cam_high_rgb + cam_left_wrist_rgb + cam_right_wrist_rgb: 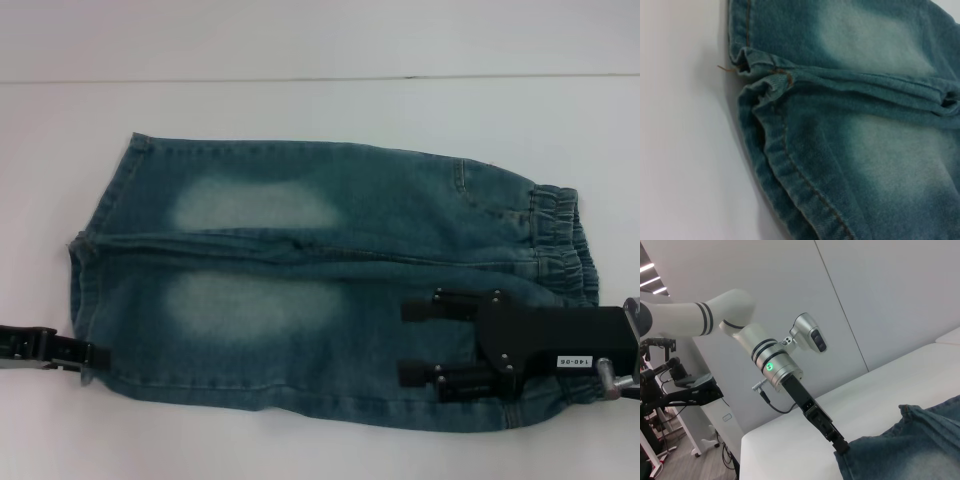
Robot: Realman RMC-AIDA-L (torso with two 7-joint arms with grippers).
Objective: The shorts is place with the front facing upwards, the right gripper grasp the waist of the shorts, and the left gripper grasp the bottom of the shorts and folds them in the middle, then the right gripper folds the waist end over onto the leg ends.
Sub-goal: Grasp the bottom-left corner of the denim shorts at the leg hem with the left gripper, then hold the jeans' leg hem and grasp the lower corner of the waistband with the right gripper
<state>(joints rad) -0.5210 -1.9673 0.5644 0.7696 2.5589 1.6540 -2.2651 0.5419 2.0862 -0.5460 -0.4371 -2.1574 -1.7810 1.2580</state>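
The blue-green denim shorts (300, 270) lie flat on the white table (300, 100). Two pale thigh patches face up, the elastic waist (560, 235) is at the right and the leg ends (82, 290) are at the left. My right gripper (420, 343), black with a white label, hovers open over the near leg just left of the waist, its fingers pointing toward the hems. My left gripper (85, 355) sits at the near hem's corner, its tip meeting the denim (841, 445). The left wrist view shows the stitched hems (785, 170) close up.
Bare white table surrounds the shorts, with its far edge (320, 78) behind them. In the right wrist view, the silver left arm (775, 365) with a green light reaches down in front of a grey wall, and dark equipment stands (660, 385) rise off the table's end.
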